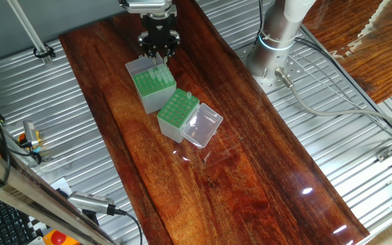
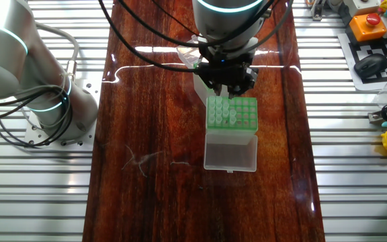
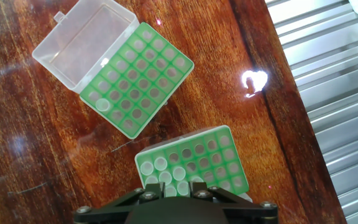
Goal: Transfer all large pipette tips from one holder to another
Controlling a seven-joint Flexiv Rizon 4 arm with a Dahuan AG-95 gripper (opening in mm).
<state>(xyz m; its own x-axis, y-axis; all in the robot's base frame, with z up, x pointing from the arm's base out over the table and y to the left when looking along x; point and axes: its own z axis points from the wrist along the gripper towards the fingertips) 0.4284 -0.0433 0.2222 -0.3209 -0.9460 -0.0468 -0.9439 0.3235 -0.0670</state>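
The whitish holder [image 3: 145, 74] lies with its clear lid [image 3: 82, 43] folded open. A single large pipette tip [image 3: 102, 104] stands in an edge hole of its green rack. The grey-sided holder [image 3: 213, 163] is right beneath my hand, and several tips [image 3: 160, 165] fill one corner of its rack. My gripper [image 3: 175, 190] hangs open a little above those tips with nothing between its fingers. From the side, the gripper [image 1: 159, 56] is over the grey holder [image 1: 154, 87], and the whitish holder [image 1: 177, 109] sits next to it. In the other fixed view the gripper [image 2: 228, 87] partly hides the whitish holder.
Both boxes rest on a dark wooden board [image 1: 250, 177] laid over ribbed metal [image 1: 60, 109]. The arm's base [image 1: 278, 34] and its cables stand at the board's far right. The grey holder's whitish lid [image 2: 230, 151] lies open on the board. Tools and a controller [image 2: 371, 20] sit off the board.
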